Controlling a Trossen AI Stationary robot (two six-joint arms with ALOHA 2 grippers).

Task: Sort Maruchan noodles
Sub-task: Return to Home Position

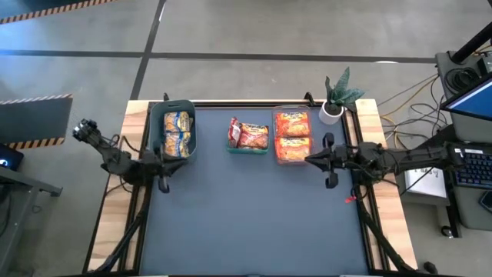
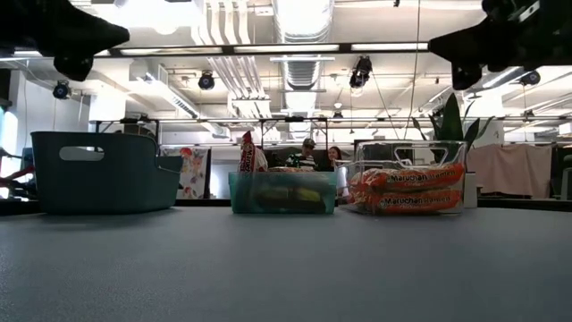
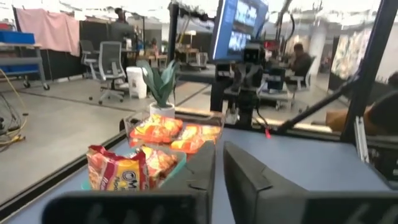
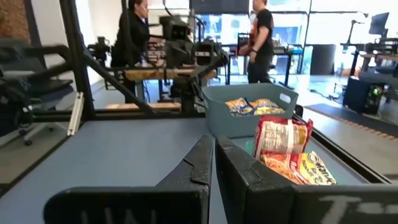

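Note:
The Maruchan noodles lie in three bins along the far part of the table. Yellow-and-blue packets (image 1: 177,132) fill the dark teal bin (image 1: 156,123). Red packets (image 1: 247,135) sit in the small teal bin (image 2: 281,192), one standing upright. Orange packets (image 1: 292,137) are stacked in the clear bin (image 2: 407,152). My left gripper (image 1: 175,163) hovers level by the dark teal bin's near side, shut and holding nothing. My right gripper (image 1: 310,160) hovers level just near of the clear bin, also shut with nothing in it. Both show high above the tabletop in the low view.
A potted plant (image 1: 338,96) stands at the far right corner, behind the clear bin. The dark mat (image 1: 254,223) nearer than the bins lies bare. People stand and sit in the room beyond the table.

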